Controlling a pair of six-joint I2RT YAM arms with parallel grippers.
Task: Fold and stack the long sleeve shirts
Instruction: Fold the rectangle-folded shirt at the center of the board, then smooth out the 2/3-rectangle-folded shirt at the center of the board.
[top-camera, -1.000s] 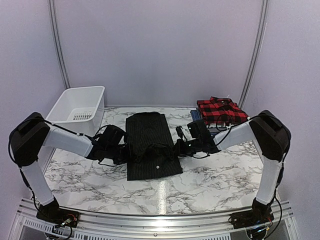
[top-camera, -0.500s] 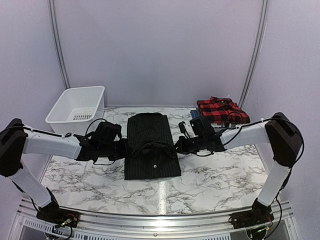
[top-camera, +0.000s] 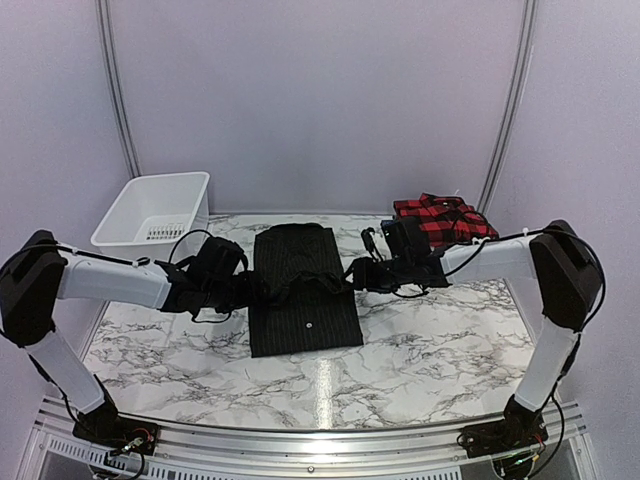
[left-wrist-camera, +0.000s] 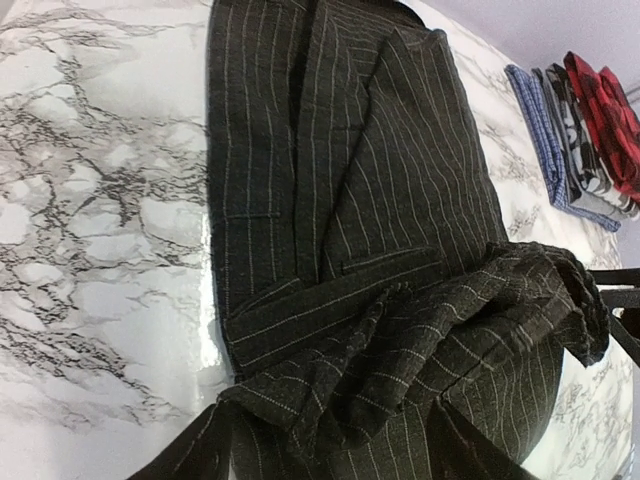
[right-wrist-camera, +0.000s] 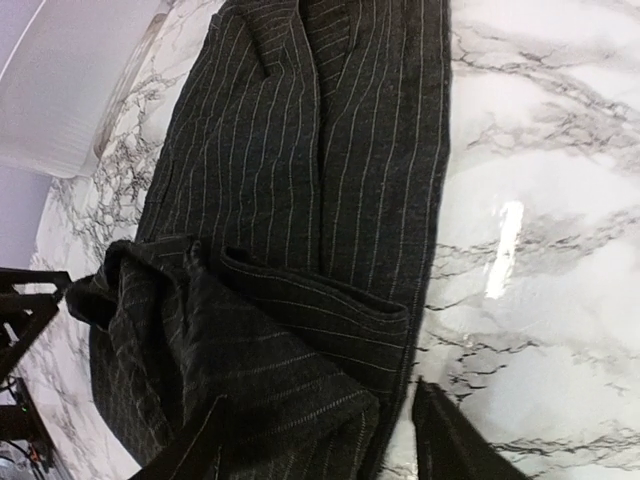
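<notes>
The black pinstriped long sleeve shirt (top-camera: 303, 300) lies lengthwise in the middle of the marble table (top-camera: 430, 350), with its near part doubled back into a raised, bunched ridge (left-wrist-camera: 470, 320). My left gripper (top-camera: 262, 290) is at the ridge's left end. Its jaws (left-wrist-camera: 330, 410) are spread wide, with loose cloth lying between them. My right gripper (top-camera: 350, 275) is at the right end, jaws (right-wrist-camera: 318, 395) also apart. Bare marble shows beside its right finger (right-wrist-camera: 450, 440). The other shirts are stacked at the back right: red-and-black plaid (top-camera: 440, 220) on top, greyish (left-wrist-camera: 578, 150) and blue checked (left-wrist-camera: 535, 115) below.
A white plastic bin (top-camera: 155, 215) stands at the back left corner. The shirt stack sits just behind my right forearm (top-camera: 480, 262). Bare marble lies in front of the black shirt and to both sides, and the purple back wall closes off the far edge.
Both grippers carried the shirt's near hem away from the bases, over the body. Their jaws were shut on the cloth and now stand apart, with the fold bunched between them.
</notes>
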